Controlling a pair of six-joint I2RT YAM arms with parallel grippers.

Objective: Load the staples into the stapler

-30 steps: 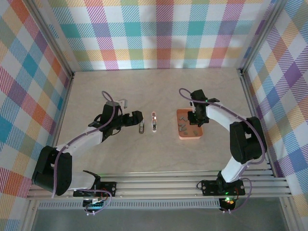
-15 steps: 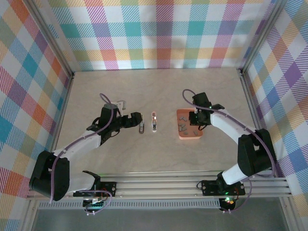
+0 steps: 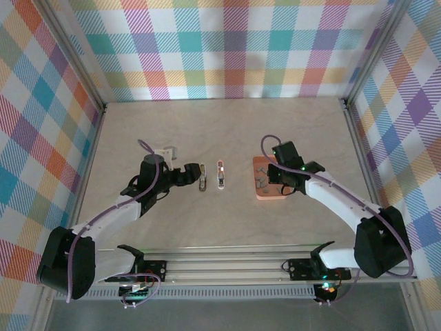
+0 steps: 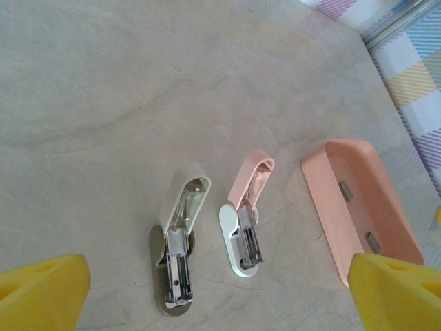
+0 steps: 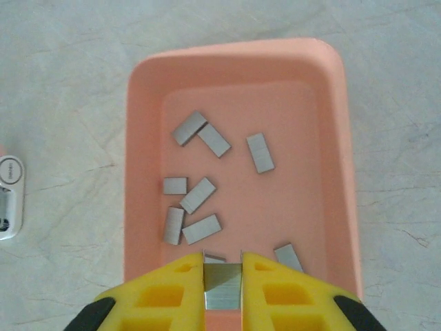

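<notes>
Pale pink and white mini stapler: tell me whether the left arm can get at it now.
Probably yes. The open left gripper faces the pink stapler with only the white-and-grey stapler lying in between.

Plainly a robotics lab test cell: walled with pastel plaid panels [image 3: 234,48], framed by silvery aluminium rails [image 3: 234,265], floored with a beige marbled tabletop [image 3: 227,131].

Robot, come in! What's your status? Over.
Left gripper open near stapler. Right gripper shut on strip over tray. Stapler lies open, second stapler beside it.
</notes>
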